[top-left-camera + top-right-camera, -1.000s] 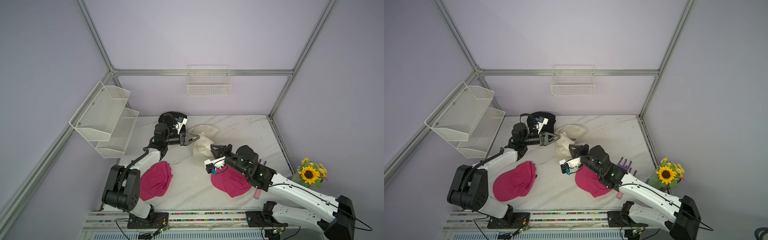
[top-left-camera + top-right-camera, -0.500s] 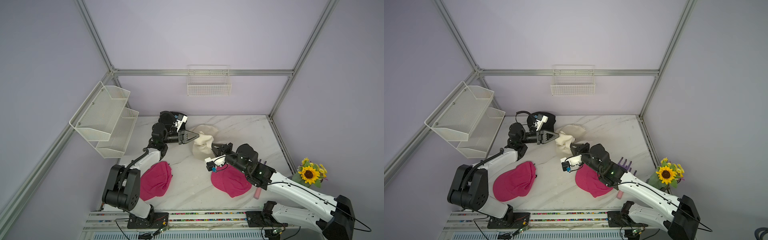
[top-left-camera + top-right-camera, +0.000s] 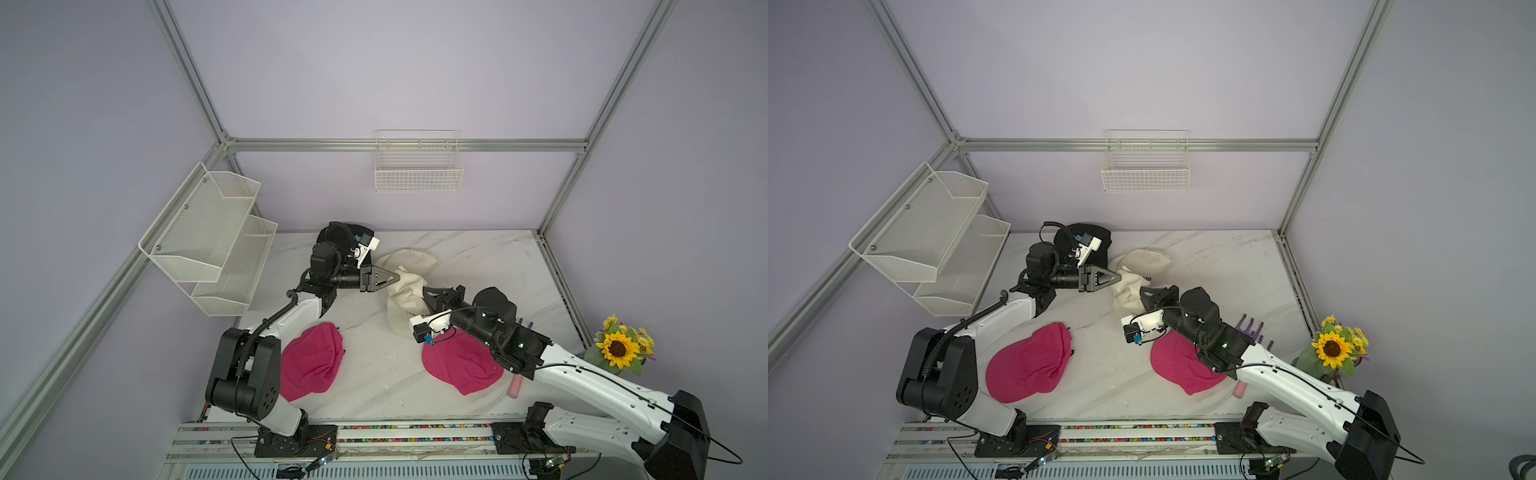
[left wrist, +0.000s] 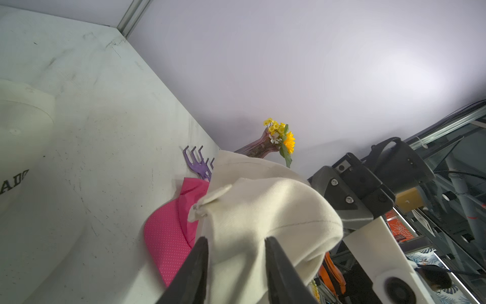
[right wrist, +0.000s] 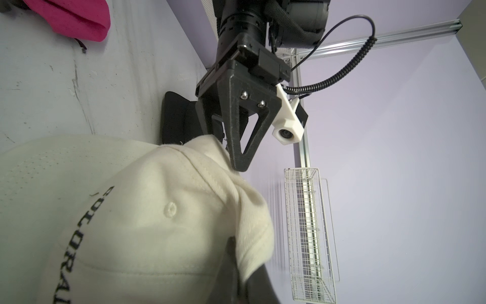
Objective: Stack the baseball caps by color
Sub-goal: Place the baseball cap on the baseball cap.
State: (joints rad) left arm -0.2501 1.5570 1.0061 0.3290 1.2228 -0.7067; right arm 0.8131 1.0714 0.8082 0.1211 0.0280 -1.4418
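Observation:
My right gripper holds one cream cap point(image 3: 405, 297) lettered "COLORADO" point(image 5: 131, 223) above the table's middle. My left gripper point(image 3: 398, 277) point(image 4: 236, 244) is closing on its edge, and fabric fills the gap between the fingers point(image 4: 201, 252). My right gripper point(image 3: 426, 293) point(image 5: 234, 263) is shut on the cap's opposite edge. A second cream cap point(image 3: 409, 258) point(image 4: 23, 158) lies just behind. A black cap sits at the back, behind the left wrist. One pink cap point(image 3: 311, 361) lies front left. Another pink cap point(image 3: 461, 368) point(image 4: 168, 231) lies under the right arm.
A white mesh shelf rack point(image 3: 208, 237) hangs on the left wall and a wire basket point(image 3: 417, 166) on the back wall. At the right edge are a sunflower vase point(image 3: 619, 349), a purple pronged tool point(image 3: 1250, 328) and a small pink cylinder point(image 3: 515, 386).
My left gripper's jaws have narrowed onto the cream cap's edge. The right gripper has stayed shut on the cap and has hardly moved.

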